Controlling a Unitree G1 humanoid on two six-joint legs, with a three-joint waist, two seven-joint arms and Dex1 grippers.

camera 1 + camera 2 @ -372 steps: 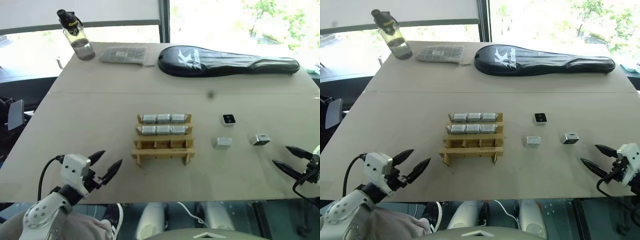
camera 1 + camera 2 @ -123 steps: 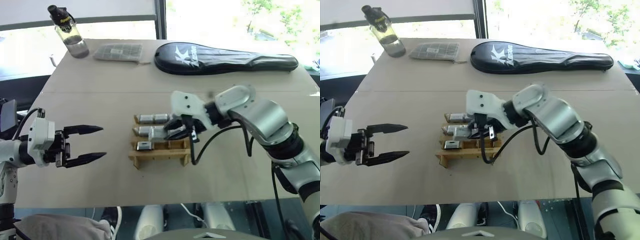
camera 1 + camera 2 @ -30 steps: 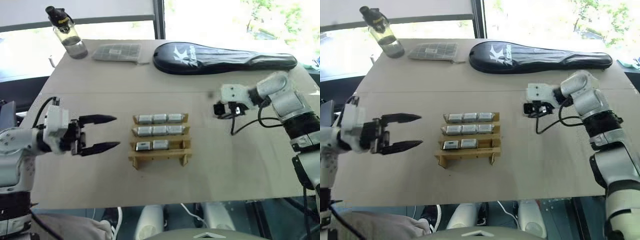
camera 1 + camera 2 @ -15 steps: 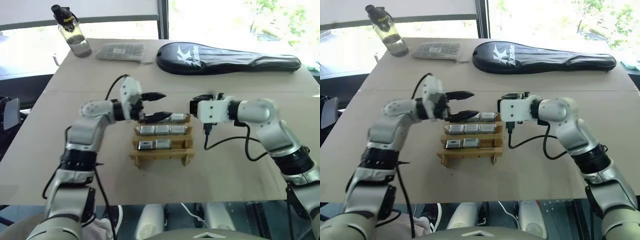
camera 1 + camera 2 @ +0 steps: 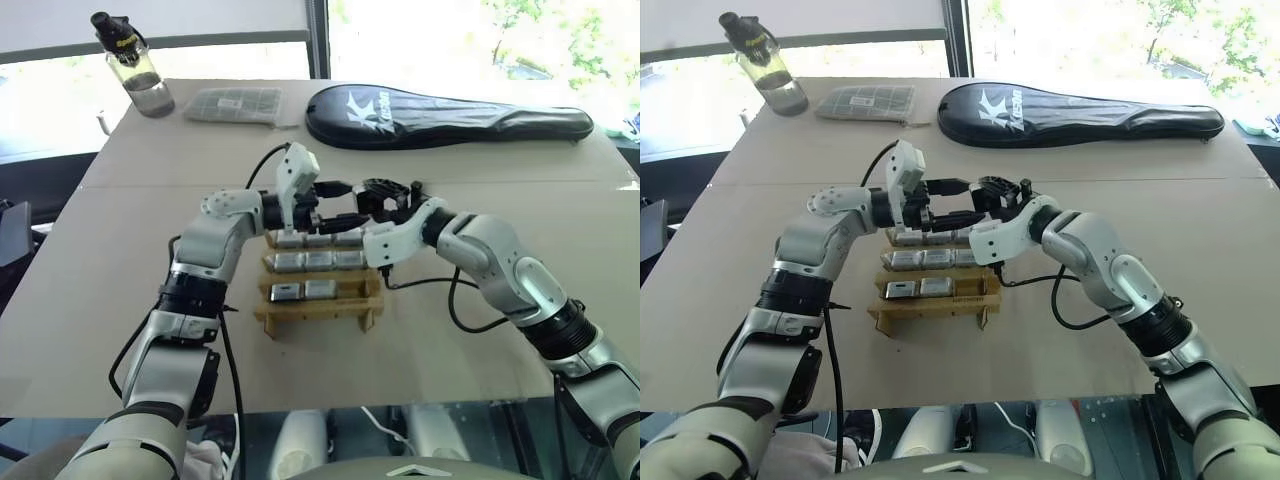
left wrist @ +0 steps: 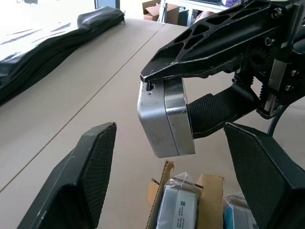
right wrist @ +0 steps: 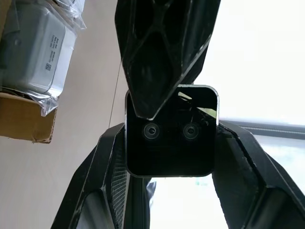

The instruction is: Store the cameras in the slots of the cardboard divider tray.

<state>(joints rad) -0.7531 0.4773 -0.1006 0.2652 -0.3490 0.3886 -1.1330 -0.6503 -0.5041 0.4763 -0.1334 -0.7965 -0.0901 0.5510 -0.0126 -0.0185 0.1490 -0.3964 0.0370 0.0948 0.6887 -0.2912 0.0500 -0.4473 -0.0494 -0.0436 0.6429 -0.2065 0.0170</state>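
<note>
Head views: cardboard divider tray (image 5: 318,290) sits mid-table, back and middle rows full of cameras (image 5: 320,260), front row holds two with the slot at 3 o'clock of them empty. Both grippers meet just above the tray's back row. Right gripper (image 5: 372,192) is clamped on one camera (image 6: 166,116), held in the air. Left gripper (image 5: 345,202) comes in from 9 o'clock, fingers spread wide and holding nothing, one on each side of that held camera. The right arm's black cable (image 5: 455,290) droops across the table at 3 o'clock of the tray. Far edge of the table (image 5: 120,300): water bottle (image 5: 131,65) at 11 o'clock, flat grey packet (image 5: 235,104) next to it, long black racket case (image 5: 450,102) at 1 o'clock, all well apart from the tray.

Left wrist view: held camera pinched between the right gripper's two black fingers (image 6: 209,28), silver side facing out. Left pads (image 6: 81,176) flank it, not touching. Plastic-wrapped cameras in the tray's back row show just below.

Right wrist view: camera's black face with two small round marks sits between the right fingers; a left finger (image 7: 157,52) crosses in front and covers its upper corner. Wrapped camera (image 7: 33,47) in the tray at one side.
</note>
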